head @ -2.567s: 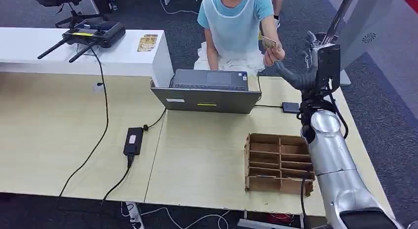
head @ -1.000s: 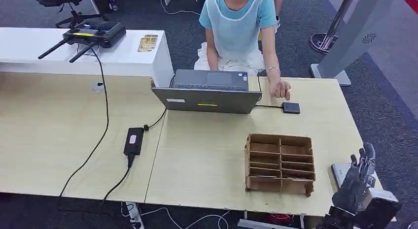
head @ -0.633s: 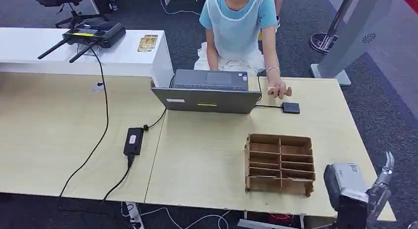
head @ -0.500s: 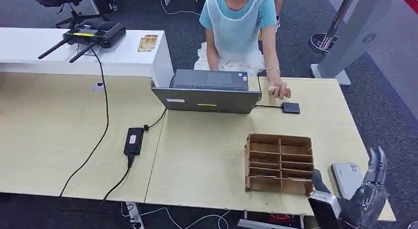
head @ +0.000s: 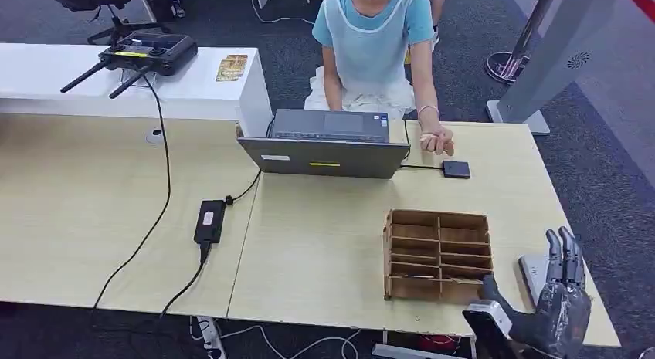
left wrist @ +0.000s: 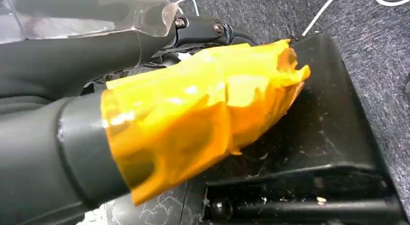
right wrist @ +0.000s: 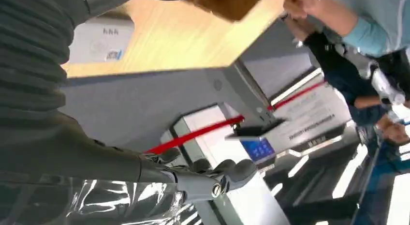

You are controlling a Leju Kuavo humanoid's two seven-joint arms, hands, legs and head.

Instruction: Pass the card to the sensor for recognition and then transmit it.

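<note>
My right hand (head: pixel 560 305) stands low at the table's near right corner, fingers straight up and apart, thumb out, nothing in it. Just beyond it a white box-shaped device (head: pixel 533 268) lies on the table edge; the right wrist view has that device (right wrist: pixel 99 38) too, and my fingers (right wrist: pixel 227 174) stretched over the floor. Across the table a person's hand (head: pixel 438 141) rests by a small black sensor pad (head: pixel 456 169); whether it holds the card I cannot tell. In the left wrist view a finger (left wrist: pixel 198 26) of my left hand lies straight, holding nothing.
A wooden compartment organiser (head: pixel 439 255) sits left of my right hand. A laptop (head: pixel 324 143) stands mid-table with a cable to the black pad. A power brick (head: pixel 209 220) and cords lie left. Cards (head: pixel 231 66) and a remote controller sit on the white counter.
My right arm came down from beside the person's raised hand to the near right corner. The person took the card and lowered that hand to the table by the laptop.
</note>
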